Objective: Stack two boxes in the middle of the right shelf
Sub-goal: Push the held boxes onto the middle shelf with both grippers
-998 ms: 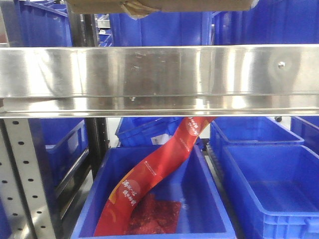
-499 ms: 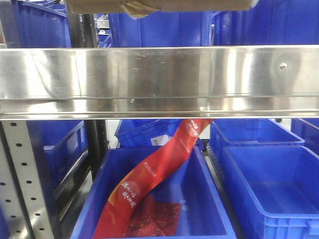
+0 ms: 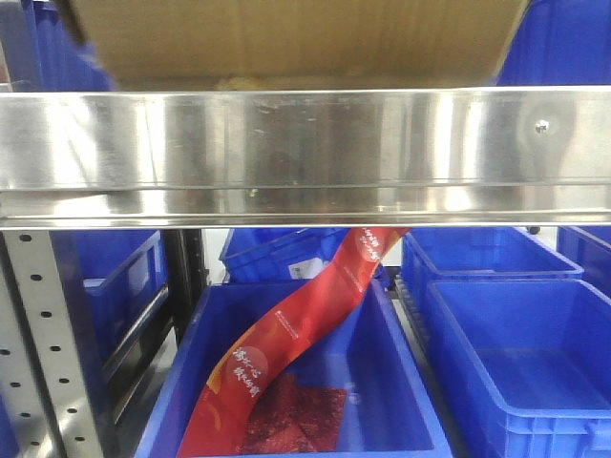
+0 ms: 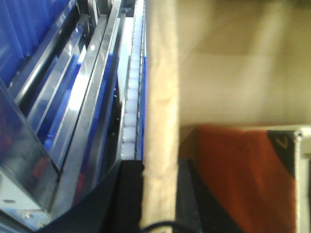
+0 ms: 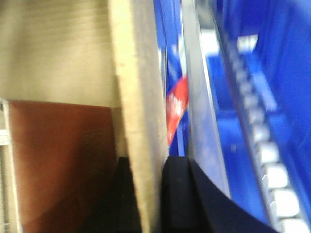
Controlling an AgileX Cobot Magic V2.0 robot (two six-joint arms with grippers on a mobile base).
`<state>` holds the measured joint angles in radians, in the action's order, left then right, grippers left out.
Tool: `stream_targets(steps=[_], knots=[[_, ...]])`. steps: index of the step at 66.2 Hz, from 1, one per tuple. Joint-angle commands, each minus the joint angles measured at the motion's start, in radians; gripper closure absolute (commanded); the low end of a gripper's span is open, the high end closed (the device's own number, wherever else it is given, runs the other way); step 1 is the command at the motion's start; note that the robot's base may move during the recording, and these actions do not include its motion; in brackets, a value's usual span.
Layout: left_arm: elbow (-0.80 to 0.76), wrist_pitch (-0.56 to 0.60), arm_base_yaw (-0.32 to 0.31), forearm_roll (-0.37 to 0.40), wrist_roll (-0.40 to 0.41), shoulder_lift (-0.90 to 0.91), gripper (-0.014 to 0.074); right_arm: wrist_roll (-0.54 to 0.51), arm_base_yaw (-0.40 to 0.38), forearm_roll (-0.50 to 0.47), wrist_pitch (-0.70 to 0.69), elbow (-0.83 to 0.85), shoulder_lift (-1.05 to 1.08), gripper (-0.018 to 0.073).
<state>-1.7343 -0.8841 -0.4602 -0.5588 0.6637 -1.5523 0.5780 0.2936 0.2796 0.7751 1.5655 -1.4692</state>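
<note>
A wide brown cardboard box [image 3: 296,40] fills the top of the front view, just above the shiny steel shelf rail [image 3: 305,153]. My left gripper [image 4: 160,194] is shut on the box's left wall [image 4: 163,97], a black finger [image 4: 129,194] on each side of it. My right gripper [image 5: 146,194] is shut on the box's right wall [image 5: 138,97] in the same way. Both wrist views look down into the open box, where a red-brown surface [image 4: 233,179] shows; it also shows in the right wrist view [image 5: 58,160]. A second box is not visible.
Blue plastic bins [image 3: 516,353] stand under the shelf; one [image 3: 296,382] holds a red banner [image 3: 296,334]. A perforated grey upright [image 3: 48,343] stands at lower left. More blue bins [image 3: 563,43] sit behind the box. Roller tracks [image 4: 131,97] run beside the box.
The box has come down and toward the camera: only its bottom edge showed at the top before, now its face fills the top of the front view. The view shifted slightly.
</note>
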Motion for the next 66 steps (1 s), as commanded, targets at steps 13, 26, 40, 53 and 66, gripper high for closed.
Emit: stream_targets(steps=[13, 26, 40, 53, 66], knots=[[-0.005, 0.059, 0.009, -0.028, -0.035, -0.007, 0.044, 0.008, -0.013, 0.012, -0.029, 0.015, -0.028, 0.0559], [-0.005, 0.065, 0.013, -0.026, -0.035, -0.018, 0.0273, 0.008, -0.013, 0.012, -0.032, 0.015, -0.039, 0.0258], [-0.039, 0.064, 0.019, -0.03, -0.035, -0.018, 0.0256, 0.008, -0.013, 0.03, -0.047, 0.017, -0.018, 0.0167], [-0.077, 0.042, 0.019, -0.028, -0.035, -0.018, 0.0364, -0.086, -0.013, 0.03, -0.041, 0.017, 0.003, 0.0323], [-0.07, 0.043, 0.019, -0.026, -0.035, -0.018, 0.0706, -0.108, -0.013, 0.03, -0.048, 0.017, -0.003, 0.0722]])
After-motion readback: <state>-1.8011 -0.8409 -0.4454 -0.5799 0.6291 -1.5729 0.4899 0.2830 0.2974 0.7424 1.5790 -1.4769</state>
